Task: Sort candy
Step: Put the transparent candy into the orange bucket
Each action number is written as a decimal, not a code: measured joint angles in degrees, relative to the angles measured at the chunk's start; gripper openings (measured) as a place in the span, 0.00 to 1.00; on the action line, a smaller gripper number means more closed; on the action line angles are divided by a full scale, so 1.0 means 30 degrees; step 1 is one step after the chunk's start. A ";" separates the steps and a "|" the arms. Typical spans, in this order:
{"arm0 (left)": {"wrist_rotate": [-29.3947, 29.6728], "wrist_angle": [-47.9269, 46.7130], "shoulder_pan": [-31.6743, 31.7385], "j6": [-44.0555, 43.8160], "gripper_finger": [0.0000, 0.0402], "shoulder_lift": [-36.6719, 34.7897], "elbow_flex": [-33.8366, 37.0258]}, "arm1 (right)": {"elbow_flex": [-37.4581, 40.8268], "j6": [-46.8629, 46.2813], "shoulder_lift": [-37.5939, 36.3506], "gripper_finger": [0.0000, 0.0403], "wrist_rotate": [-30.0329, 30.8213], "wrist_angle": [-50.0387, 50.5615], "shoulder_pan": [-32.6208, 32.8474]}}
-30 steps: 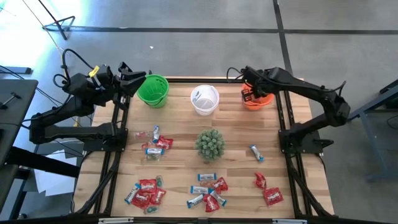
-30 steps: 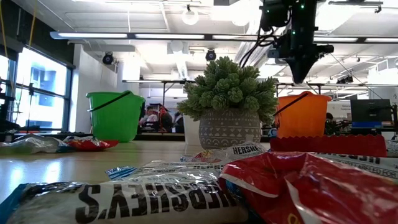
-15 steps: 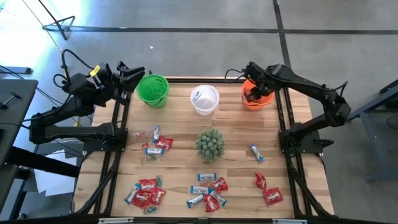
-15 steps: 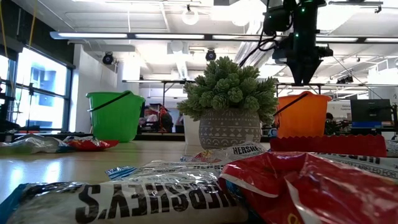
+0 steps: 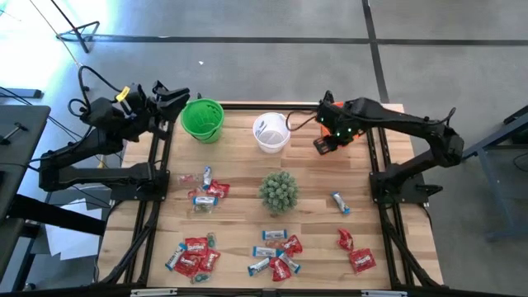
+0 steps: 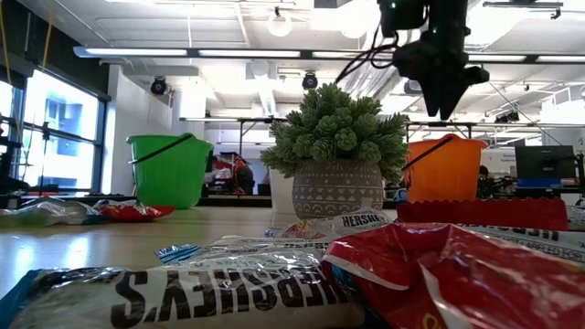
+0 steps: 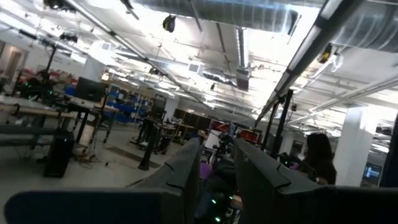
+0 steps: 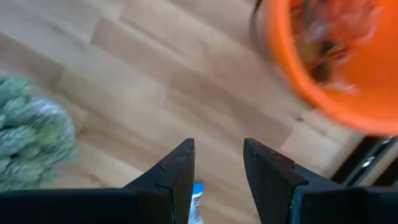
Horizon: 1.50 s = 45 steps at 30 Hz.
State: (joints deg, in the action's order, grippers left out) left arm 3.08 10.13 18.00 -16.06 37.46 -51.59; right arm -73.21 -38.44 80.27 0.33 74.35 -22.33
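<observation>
The candy lies in several clusters on the near half of the wooden table: red and blue-and-white pieces (image 5: pixel 204 190), (image 5: pixel 193 256), (image 5: pixel 276 252), a lone blue one (image 5: pixel 340 202) and red ones (image 5: pixel 355 252). More candy sits inside the orange cup (image 8: pixel 339 43). My right gripper (image 5: pixel 322 143) hangs open and empty above bare wood between the white cup (image 5: pixel 271 132) and the orange cup (image 5: pixel 337 134); in its wrist view, right gripper (image 8: pixel 217 163), a blue candy (image 8: pixel 197 204) shows between the fingers, far below. My left gripper (image 5: pixel 171 101) waits open beyond the table's far-left corner, beside the green cup (image 5: pixel 203 120).
A spiky green plant (image 5: pixel 279 190) in a patterned pot stands mid-table, close to the near-left of my right gripper. The three cups line the far edge. In the low view the right gripper (image 6: pixel 445 108) hangs above the orange cup (image 6: pixel 445 169). A person (image 7: pixel 317 158) shows in the room.
My right gripper has moved from above the orange cup toward the table's near edge and a little to the left, and now hangs over bare wood beside the cup. The candy on the table has stayed where it was.
</observation>
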 joint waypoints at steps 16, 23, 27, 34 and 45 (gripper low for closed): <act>-0.2057 -0.1708 0.0000 -0.0729 0.20 -0.1109 -0.0021 | 0.0000 -0.9119 0.0007 0.33 -0.0157 -0.1354 0.6977; -0.4219 -0.2025 -0.0007 -0.2335 0.20 -0.1133 -0.0021 | 0.0000 -1.0137 0.1072 0.33 -0.0739 -0.6364 1.0204; -0.5005 -0.1967 -0.0012 -0.3798 0.20 -0.1133 -0.0021 | 0.0000 -1.0047 0.1988 0.33 -0.1555 -0.8767 1.1647; -0.5037 -0.1906 -0.0014 -0.4974 0.20 -0.1133 -0.0021 | 0.0000 -1.0698 0.3310 0.33 -0.2153 -1.0823 1.3923; -0.8338 -0.1836 -0.0007 -0.6806 0.20 -0.1147 -0.0021 | -0.1050 -0.9855 0.7689 0.33 -0.3860 -1.6429 1.5786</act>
State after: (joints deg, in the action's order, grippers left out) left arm -21.93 4.62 17.98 -36.48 34.02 -51.66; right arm -76.36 -68.01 103.34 -11.25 25.06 25.03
